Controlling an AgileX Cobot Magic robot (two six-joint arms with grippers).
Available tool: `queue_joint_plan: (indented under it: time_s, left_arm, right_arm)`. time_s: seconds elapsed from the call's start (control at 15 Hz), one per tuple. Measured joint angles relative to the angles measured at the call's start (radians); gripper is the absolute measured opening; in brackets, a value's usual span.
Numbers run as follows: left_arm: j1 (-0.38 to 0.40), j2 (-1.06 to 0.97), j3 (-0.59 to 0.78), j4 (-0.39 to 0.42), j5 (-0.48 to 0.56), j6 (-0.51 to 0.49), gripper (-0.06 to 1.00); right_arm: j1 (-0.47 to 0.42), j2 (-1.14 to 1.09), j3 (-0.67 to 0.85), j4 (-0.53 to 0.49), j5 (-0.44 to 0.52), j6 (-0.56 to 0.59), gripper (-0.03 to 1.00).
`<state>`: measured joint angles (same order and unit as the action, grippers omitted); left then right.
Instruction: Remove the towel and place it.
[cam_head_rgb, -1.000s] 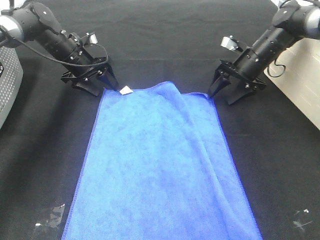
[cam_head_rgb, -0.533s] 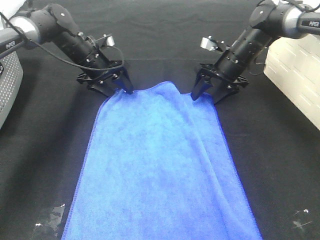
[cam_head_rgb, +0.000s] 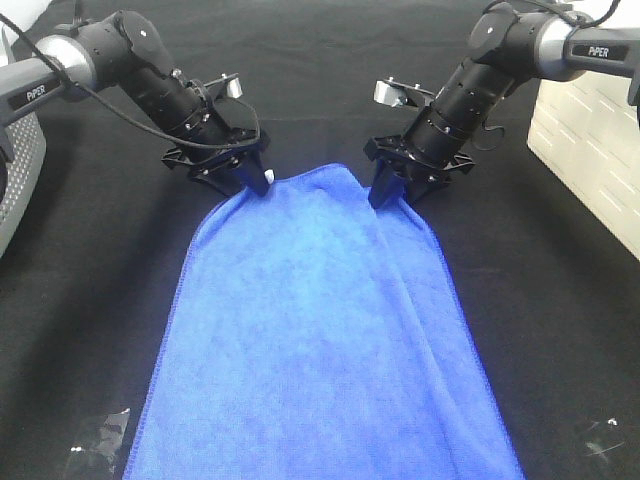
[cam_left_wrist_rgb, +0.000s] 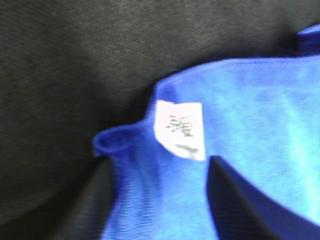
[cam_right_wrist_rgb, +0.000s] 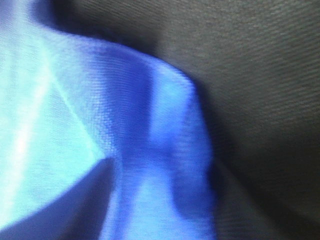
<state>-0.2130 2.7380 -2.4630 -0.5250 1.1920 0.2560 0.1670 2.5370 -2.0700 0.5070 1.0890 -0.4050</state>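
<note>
The bright blue towel (cam_head_rgb: 320, 330) lies spread on the black cloth, running from the front edge to mid-table. My left gripper (cam_head_rgb: 250, 183) is down on its far left corner, by the small white tag (cam_head_rgb: 268, 175). In the left wrist view the jaws (cam_left_wrist_rgb: 160, 162) straddle the bunched corner and the tag (cam_left_wrist_rgb: 181, 130), still apart. My right gripper (cam_head_rgb: 388, 195) is down on the far right corner. In the right wrist view a raised fold of towel (cam_right_wrist_rgb: 165, 115) sits between its parted fingers (cam_right_wrist_rgb: 160, 167). Neither corner is lifted.
A black table cloth (cam_head_rgb: 320, 80) covers the table. A grey mesh basket (cam_head_rgb: 15, 180) stands at the left edge, a white quilted object (cam_head_rgb: 590, 140) at the right. Small clear scraps (cam_head_rgb: 105, 430) lie near the front corners.
Both arms have swung inward and lowered onto the towel's far corners. Their jaws have narrowed around the fabric, and the far edge has bunched up between them.
</note>
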Motion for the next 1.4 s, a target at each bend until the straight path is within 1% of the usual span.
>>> queue_joint_plan:
  time_s: [0.07,0.13,0.33,0.4,0.47,0.6,0.67,0.8,1.0,1.2,1.4]
  left_arm:
    - [0.000,0.000,0.000,0.011,-0.002,0.000,0.42]
    - [0.000,0.000,0.000,0.022,-0.003,0.000,0.39]
    - [-0.001,0.000,0.000,0.030,-0.005,0.000,0.36]
    - [-0.001,0.000,0.000,0.036,-0.006,0.000,0.32]
    - [-0.001,0.001,0.000,0.045,-0.007,0.002,0.26]
    - [-0.001,0.002,0.000,0.062,-0.006,0.020,0.08]
    - [-0.001,0.002,0.000,0.068,-0.006,0.032,0.03]
    - [-0.002,0.002,0.000,0.082,-0.006,0.056,0.02]
    - [-0.014,-0.009,0.000,0.148,-0.004,0.061,0.01]
    - [-0.014,-0.022,-0.001,0.242,0.012,0.063,0.01]
    - [-0.014,-0.022,-0.033,0.288,0.029,0.064,0.01]
  right_arm:
    - [0.000,0.000,0.000,-0.012,-0.003,0.000,0.46]
    - [0.000,0.000,0.000,-0.025,-0.004,0.000,0.44]
    - [0.001,0.000,-0.010,-0.046,-0.005,0.000,0.42]
    - [0.001,0.000,-0.011,-0.052,-0.011,0.000,0.38]
    - [0.001,0.000,-0.011,-0.059,-0.022,-0.001,0.29]
    - [0.001,0.000,-0.012,-0.092,-0.035,-0.001,0.08]
    - [0.001,0.000,-0.012,-0.116,-0.035,-0.001,0.01]
    - [0.001,-0.003,-0.012,-0.158,-0.035,-0.001,0.01]
    - [-0.012,-0.037,-0.012,-0.207,-0.033,-0.001,0.01]
    - [-0.033,-0.056,-0.034,-0.218,-0.030,0.001,0.01]
    - [-0.032,-0.056,-0.087,-0.214,-0.025,0.001,0.01]
